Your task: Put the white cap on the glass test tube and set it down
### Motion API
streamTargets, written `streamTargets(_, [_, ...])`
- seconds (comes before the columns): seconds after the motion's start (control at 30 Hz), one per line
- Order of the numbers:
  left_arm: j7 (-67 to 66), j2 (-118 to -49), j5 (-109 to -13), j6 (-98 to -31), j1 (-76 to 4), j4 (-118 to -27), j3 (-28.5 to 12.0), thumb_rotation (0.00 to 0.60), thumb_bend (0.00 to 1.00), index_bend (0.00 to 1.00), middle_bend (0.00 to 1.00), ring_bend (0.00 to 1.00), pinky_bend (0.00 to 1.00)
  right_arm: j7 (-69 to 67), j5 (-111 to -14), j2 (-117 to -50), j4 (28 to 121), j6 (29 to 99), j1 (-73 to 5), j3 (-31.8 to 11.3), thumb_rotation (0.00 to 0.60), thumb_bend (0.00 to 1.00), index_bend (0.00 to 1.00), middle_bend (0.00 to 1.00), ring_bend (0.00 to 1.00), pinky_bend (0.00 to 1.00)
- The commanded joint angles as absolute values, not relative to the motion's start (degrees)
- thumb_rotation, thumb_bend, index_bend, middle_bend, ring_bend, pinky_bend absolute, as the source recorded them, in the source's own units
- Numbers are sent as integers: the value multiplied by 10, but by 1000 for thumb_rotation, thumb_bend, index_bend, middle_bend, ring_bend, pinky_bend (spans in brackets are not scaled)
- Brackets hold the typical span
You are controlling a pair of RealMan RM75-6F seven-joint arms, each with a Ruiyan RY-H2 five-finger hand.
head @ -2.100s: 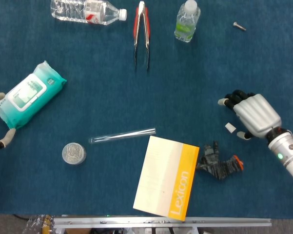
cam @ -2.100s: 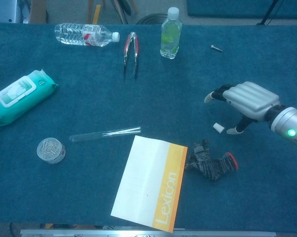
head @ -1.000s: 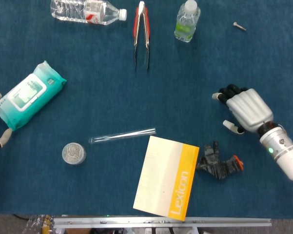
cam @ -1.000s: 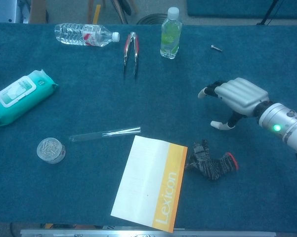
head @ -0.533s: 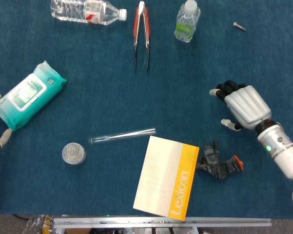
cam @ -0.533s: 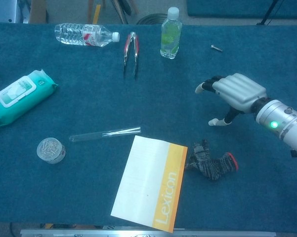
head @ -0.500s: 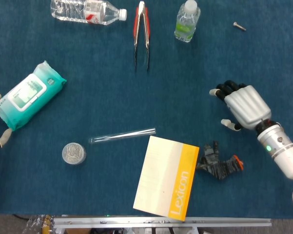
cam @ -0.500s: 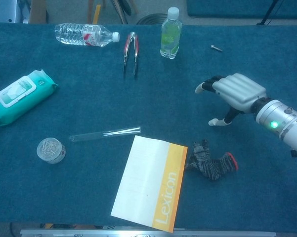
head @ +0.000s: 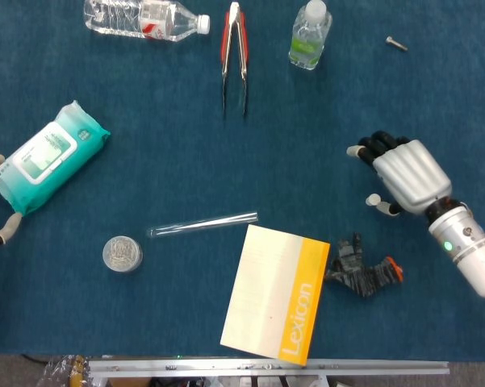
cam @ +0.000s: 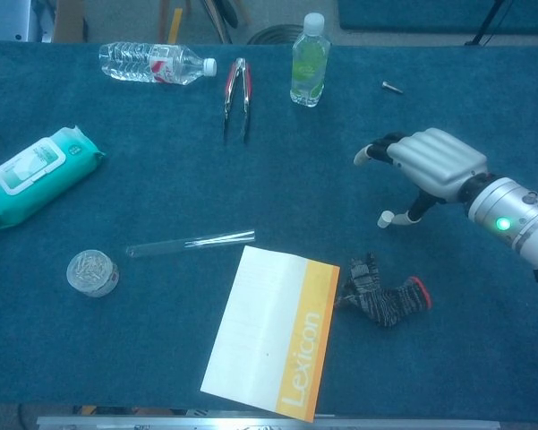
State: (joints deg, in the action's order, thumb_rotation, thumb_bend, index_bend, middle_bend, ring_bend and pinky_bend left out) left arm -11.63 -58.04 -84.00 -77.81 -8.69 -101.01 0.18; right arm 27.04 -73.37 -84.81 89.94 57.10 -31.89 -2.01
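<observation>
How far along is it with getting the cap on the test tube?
Nothing looks finished yet. The glass test tube lies uncapped on the cloth just above the Lexicon book, with no hand near it. In hand: the right hand hovers off to the side, with a small white piece at its thumb tip that may be the white cap; a firm grip cannot be confirmed. Left: lift the tube, fit the cap, set it down.
</observation>
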Motion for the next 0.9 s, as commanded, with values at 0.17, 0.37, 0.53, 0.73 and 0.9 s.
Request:
streamTargets(0.17, [-118, -580, -842, -778, -87, -1013, 3, 372, 248, 211, 215, 94, 131, 243, -756, -836, 917, 568, -320, -11, 600, 60, 305, 239, 175, 391])
streamTargets(0.37, [-117, -579, -844, -780, -86, -1014, 3, 369, 248, 211, 216, 94, 131, 241, -764, -833, 921, 566, -319, -3, 600, 62, 432, 239, 175, 391])
streamTargets(0.53, [-115, -579, -846, -782, -84, -1014, 5, 373, 248, 211, 216, 94, 131, 244, -764, -836, 914, 564, -315, 3, 600, 84, 455, 240, 175, 391])
streamTargets(0.73, [-114, -580, -848, -782, -83, -1013, 6, 370, 248, 211, 215, 94, 131, 239, -757, -847, 893, 560, -312, 6, 600, 129, 463, 244, 175, 391])
streamTargets(0.9, [-114, -580, -849, -783, -83, -1013, 6, 371, 248, 211, 215, 94, 131, 237, -754, -858, 875, 555, -312, 6, 600, 135, 463, 244, 175, 390])
